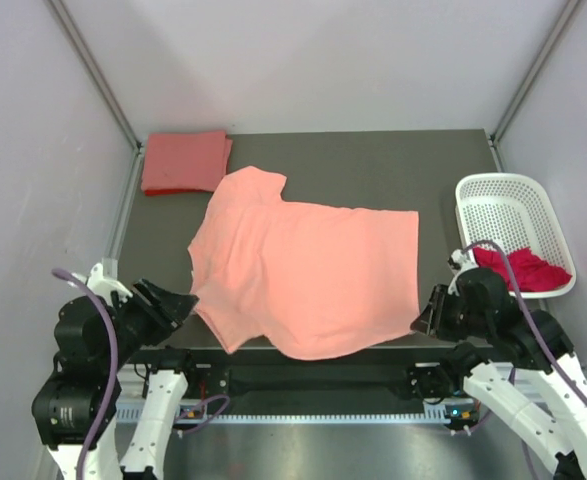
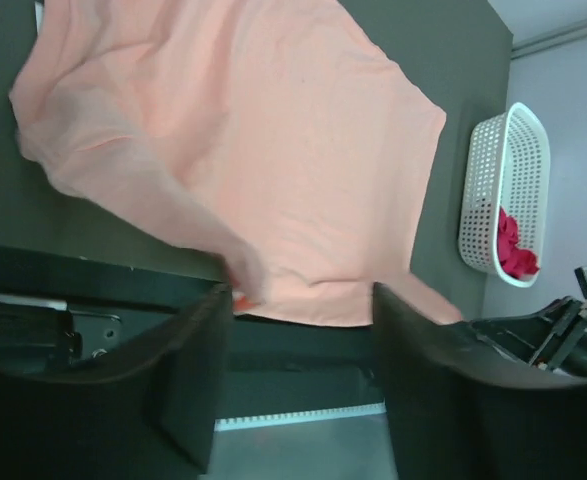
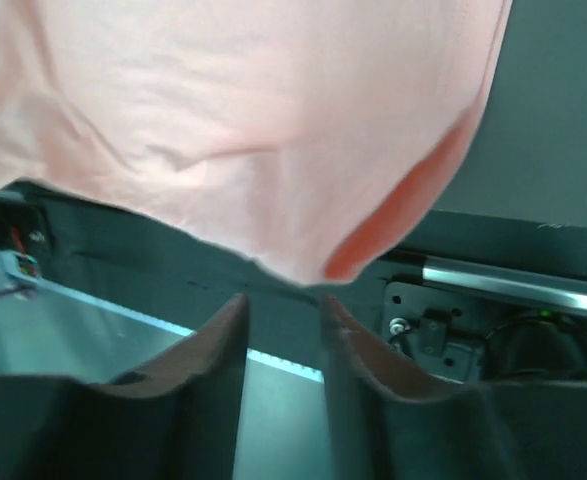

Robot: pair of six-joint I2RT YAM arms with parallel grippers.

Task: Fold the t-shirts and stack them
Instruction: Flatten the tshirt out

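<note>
One salmon-pink t-shirt (image 1: 313,270) overhanging table (image 1: 373,170) edge — left gripper (image 2: 300,310) wide, right gripper (image 3: 283,312) narrow, both empty

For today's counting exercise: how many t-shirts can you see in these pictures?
3: a salmon-pink t-shirt spread mid-table, a folded coral-red t-shirt at the far-left corner, a magenta-red t-shirt in the white basket. More may hide beneath.

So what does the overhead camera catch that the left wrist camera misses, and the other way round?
Only the overhead shows the folded coral-red shirt at the far left corner of the table. Only the left wrist view shows the left claw up close, its fingers spread with nothing between them. Both show the salmon-pink shirt spread out with its hem over the near edge, and the white basket holding the magenta-red shirt.
</note>
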